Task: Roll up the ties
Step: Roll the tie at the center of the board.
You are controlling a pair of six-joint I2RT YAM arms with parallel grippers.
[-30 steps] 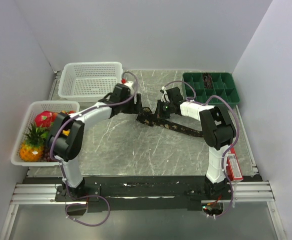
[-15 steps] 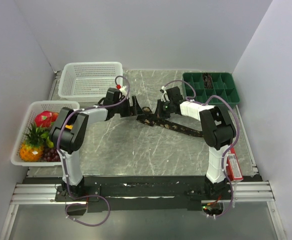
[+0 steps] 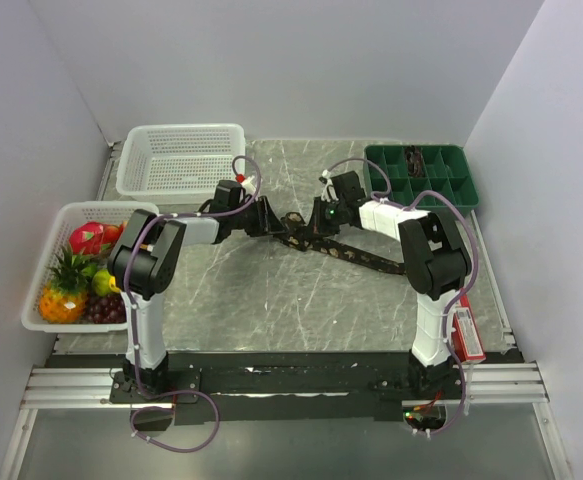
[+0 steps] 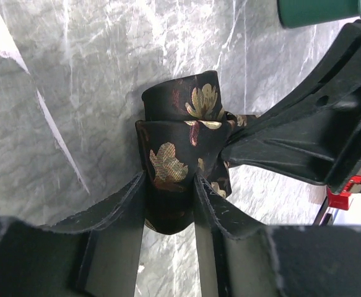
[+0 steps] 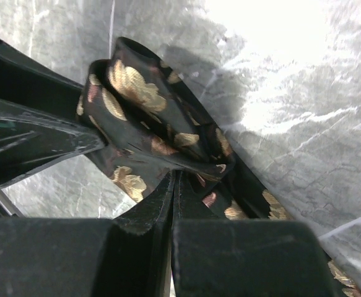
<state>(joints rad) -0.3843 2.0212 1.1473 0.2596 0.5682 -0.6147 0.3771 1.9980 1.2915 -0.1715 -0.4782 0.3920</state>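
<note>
One dark tie [image 3: 363,256] with tan leaf marks lies slanted across the middle of the mat, its left end wound into a small roll [image 4: 181,127]. My left gripper [image 3: 271,222] comes at the roll from the left; in the left wrist view both fingers [image 4: 169,179] press on its two sides. My right gripper [image 3: 314,226] meets the roll from the right. Its fingers are shut [image 5: 173,177], with the tips tucked under a fold of the tie [image 5: 144,117]. I cannot tell whether they pinch any fabric.
An empty white basket [image 3: 181,160] stands at the back left. In front of it a second basket [image 3: 41,290] holds fruit. A green compartment tray [image 3: 423,176] stands at the back right. A red object [image 3: 467,336] lies by the right arm's base.
The left arm has swung its gripper down and right onto the rolled end, and the fingers have closed in from wide open. The right arm has not moved.
</note>
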